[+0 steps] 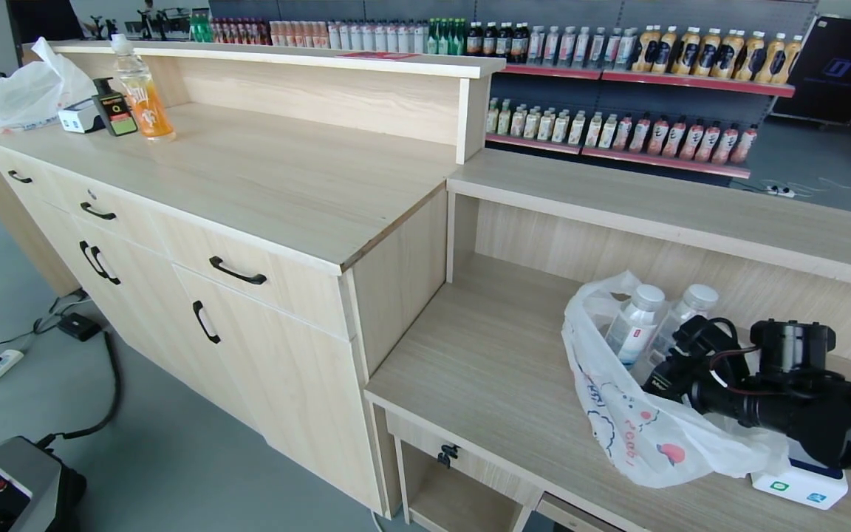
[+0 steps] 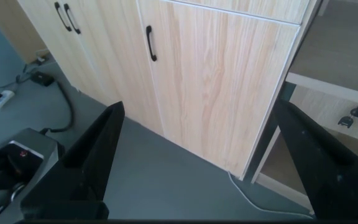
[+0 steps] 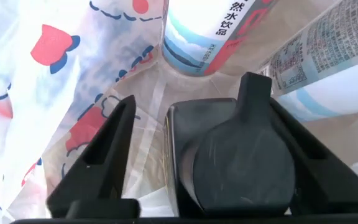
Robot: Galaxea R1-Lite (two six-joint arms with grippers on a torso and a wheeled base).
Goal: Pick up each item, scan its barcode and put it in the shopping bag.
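Black right tool [image 3: 191,99], glossy black arm [image 1: 802,414]

Two plastic bags [image 1: 632,425] [image 1: 23,96], two white-capped bottles [image 1: 636,319] [image 1: 685,307], one orange drink bottle [image 1: 145,94], two small white boxes [image 1: 798,486] [image 1: 77,117]

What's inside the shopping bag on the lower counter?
Two white-capped bottles sit inside, plus a dark item between the right gripper's open jaws. The bag's bottom is hidden beneath them.
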